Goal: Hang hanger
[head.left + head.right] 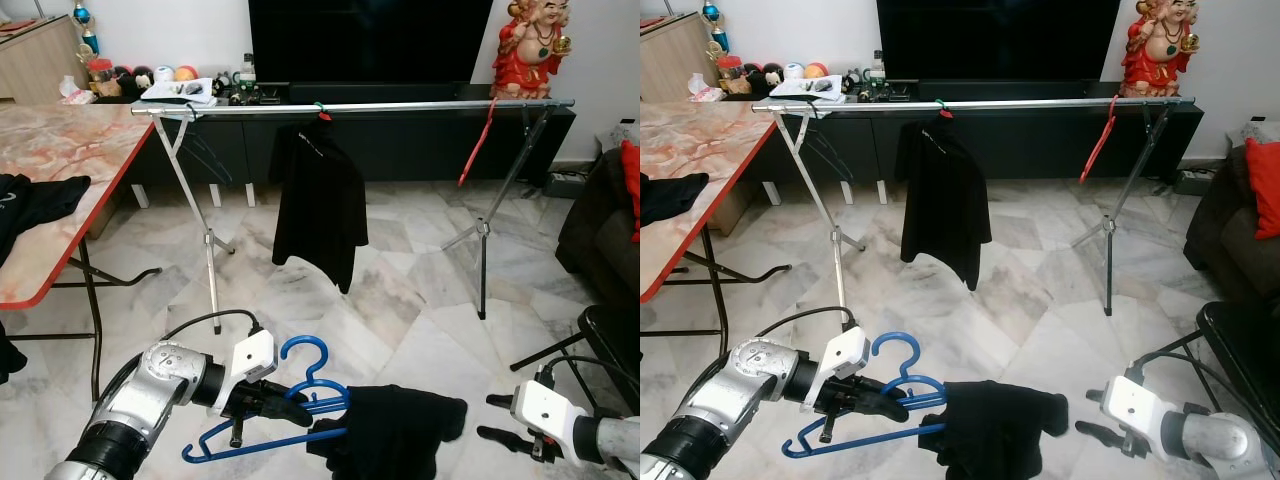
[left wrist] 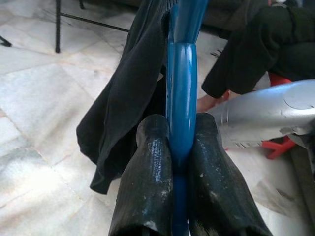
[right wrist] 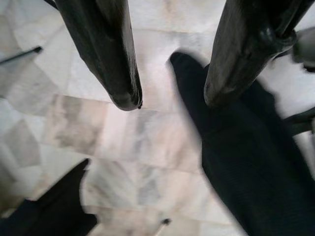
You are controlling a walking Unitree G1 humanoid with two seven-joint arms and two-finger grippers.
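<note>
A blue hanger (image 1: 300, 392) carries a black garment (image 1: 395, 430) low in front of me. My left gripper (image 1: 290, 408) is shut on the hanger's bar, and in the left wrist view its fingers (image 2: 147, 182) pinch the blue hanger (image 2: 181, 113) beside the black cloth (image 2: 123, 98). My right gripper (image 1: 492, 417) is open at the lower right, just right of the garment, holding nothing. Its two fingertips (image 3: 123, 93) hover apart above the floor and black cloth (image 3: 246, 167). Ahead stands a metal clothes rail (image 1: 400, 106) with a black shirt (image 1: 320, 200) and an empty red hanger (image 1: 478, 140) hanging on it.
A marble-topped folding table (image 1: 60, 170) with dark clothes stands to my left. A dark sofa (image 1: 600, 220) and a black stool (image 1: 610, 335) are on the right. A TV cabinet (image 1: 400, 95) runs behind the rail. Marble floor (image 1: 400, 300) lies between me and the rail.
</note>
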